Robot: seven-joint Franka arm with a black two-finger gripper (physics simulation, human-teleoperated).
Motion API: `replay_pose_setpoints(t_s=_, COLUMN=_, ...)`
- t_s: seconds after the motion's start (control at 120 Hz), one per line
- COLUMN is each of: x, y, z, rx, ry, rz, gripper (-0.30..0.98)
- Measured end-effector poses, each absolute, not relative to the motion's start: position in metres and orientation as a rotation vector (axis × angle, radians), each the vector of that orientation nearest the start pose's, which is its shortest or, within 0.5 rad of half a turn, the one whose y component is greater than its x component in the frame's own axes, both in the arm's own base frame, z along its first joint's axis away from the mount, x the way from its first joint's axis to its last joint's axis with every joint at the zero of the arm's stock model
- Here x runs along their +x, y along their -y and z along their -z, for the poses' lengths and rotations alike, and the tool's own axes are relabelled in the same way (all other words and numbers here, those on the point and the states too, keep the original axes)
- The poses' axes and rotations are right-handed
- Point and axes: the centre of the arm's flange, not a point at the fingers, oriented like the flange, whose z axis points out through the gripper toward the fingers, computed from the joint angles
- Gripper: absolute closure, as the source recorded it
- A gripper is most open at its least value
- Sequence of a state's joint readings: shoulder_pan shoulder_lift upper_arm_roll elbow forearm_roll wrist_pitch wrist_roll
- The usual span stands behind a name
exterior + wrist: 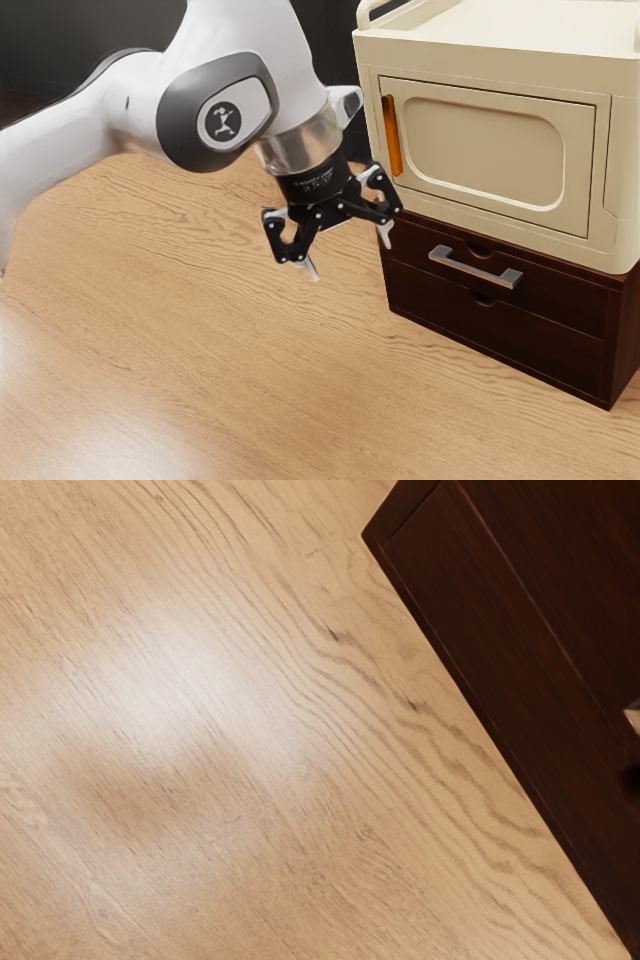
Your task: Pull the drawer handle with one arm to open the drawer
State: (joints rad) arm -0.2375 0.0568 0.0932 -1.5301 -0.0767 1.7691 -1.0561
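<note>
The handle (474, 269) sits on the upper drawer (565, 298) of the dark cabinet (500, 341), beneath a cream unit (575, 245). The drawer looks shut — reaching, gripping and pulling all remain. The tool (350, 253) is apart from the handle, its 2 fingers spread wide, holding nothing. The wrist view crops the handle — whether the lower panel opens is unclear.

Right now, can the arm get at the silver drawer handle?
Probably yes. The claw is open, and I see nothing between it and the handle on the upper drawer, though it would have to come across first.
</note>
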Motion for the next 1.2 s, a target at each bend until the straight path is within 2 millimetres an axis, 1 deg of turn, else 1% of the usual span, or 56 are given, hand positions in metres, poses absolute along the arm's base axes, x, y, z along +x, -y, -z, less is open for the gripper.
replay_pose_setpoints(t_s=0.125, x=0.597, y=0.103, z=-0.618, rx=-2.943, ry=1.587, rz=0.216, gripper=0.0)
replay_pose_setpoints(t_s=0.183, x=0.602, y=0.109, z=-0.615, rx=-2.939, ry=1.632, rz=0.233, gripper=0.0)
replay_pose_setpoints(t_s=0.342, x=0.605, y=0.129, z=-0.611, rx=-2.933, ry=1.72, rz=0.249, gripper=0.0)
replay_pose_setpoints(t_s=0.467, x=0.613, y=0.132, z=-0.6, rx=-2.899, ry=1.791, rz=0.242, gripper=0.0)
replay_pose_setpoints(t_s=0.65, x=0.616, y=0.149, z=-0.595, rx=-2.88, ry=1.851, rz=0.244, gripper=0.07)
replay_pose_setpoints(t_s=0.892, x=0.622, y=0.158, z=-0.583, rx=-2.84, ry=1.916, rz=0.231, gripper=0.18)
replay_pose_setpoints(t_s=1.2, x=0.635, y=0.157, z=-0.573, rx=-2.801, ry=1.997, rz=0.263, gripper=0.24)
